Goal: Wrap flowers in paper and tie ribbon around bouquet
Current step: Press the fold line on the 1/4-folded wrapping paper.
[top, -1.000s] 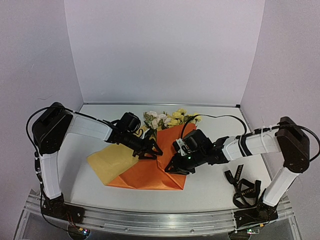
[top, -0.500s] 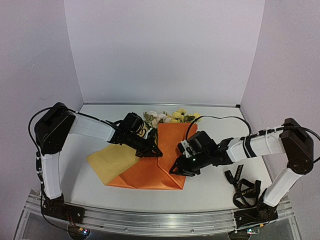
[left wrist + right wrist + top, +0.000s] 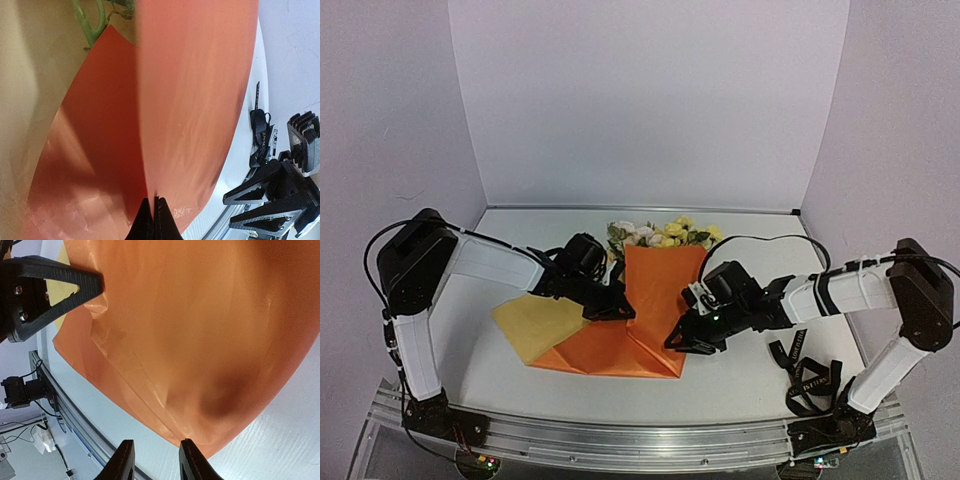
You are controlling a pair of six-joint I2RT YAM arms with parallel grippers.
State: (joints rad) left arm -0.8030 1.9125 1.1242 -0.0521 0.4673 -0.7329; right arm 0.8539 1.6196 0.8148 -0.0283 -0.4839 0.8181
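Top external view puts the thin rectangular paper (image 3: 615,345), bright orange on one face and yellow on the other, mid-way across the white table (image 3: 740,385). It is partly folded: one orange panel stands up toward the back, and a yellow corner lies flat at the left. The small bunch of pale yellow and cream flowers (image 3: 655,235) with green leaves peeks over that panel's top edge (a bit of green stem shows in the left wrist view). The left gripper (image 3: 625,312) has its black fingers pressed together on a fold of the paper, which rises straight out of the tips. The right gripper (image 3: 678,342) sits low at the paper's near right corner, fingers apart with table showing between them and the orange edge just beyond the tips. Well apart to the right, the long narrow black ribbon (image 3: 807,378) with white lettering lies in a loose heap near the right arm's base.
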